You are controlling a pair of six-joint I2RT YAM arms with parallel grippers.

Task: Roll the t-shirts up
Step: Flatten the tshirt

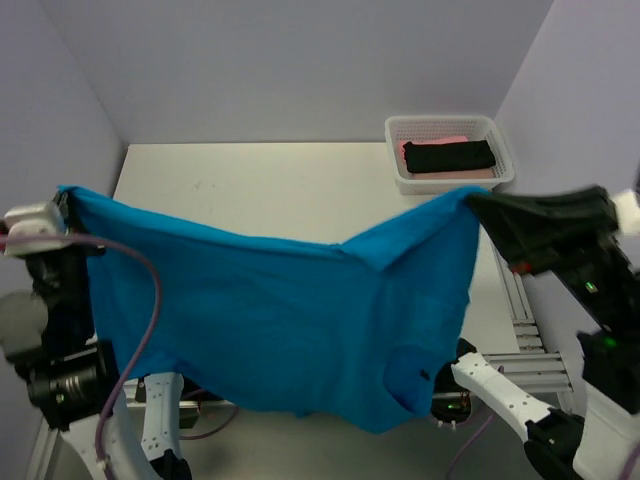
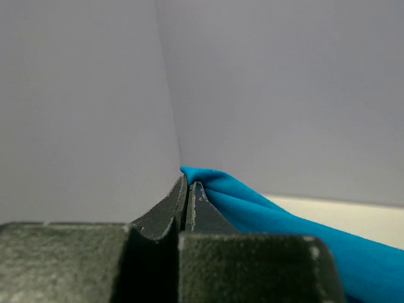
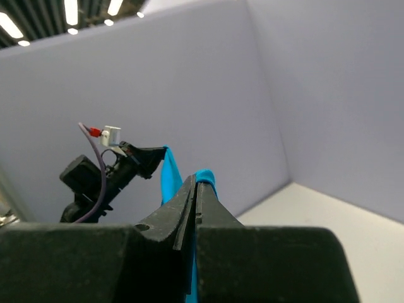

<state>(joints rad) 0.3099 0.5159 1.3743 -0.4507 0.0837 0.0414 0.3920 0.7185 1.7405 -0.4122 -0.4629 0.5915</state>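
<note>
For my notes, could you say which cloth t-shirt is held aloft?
The bright blue t-shirt, hung between left gripper and right gripper; the black t-shirt and pink t-shirt lie in a white mesh basket.

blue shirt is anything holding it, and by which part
The blue shirt hangs spread out, pinched at its two upper corners: one by the left gripper, the other by the right gripper.

A bright blue cloth t-shirt is hanging over the pale flat table; a white plastic mesh basket is sitting behind, far right.
</note>
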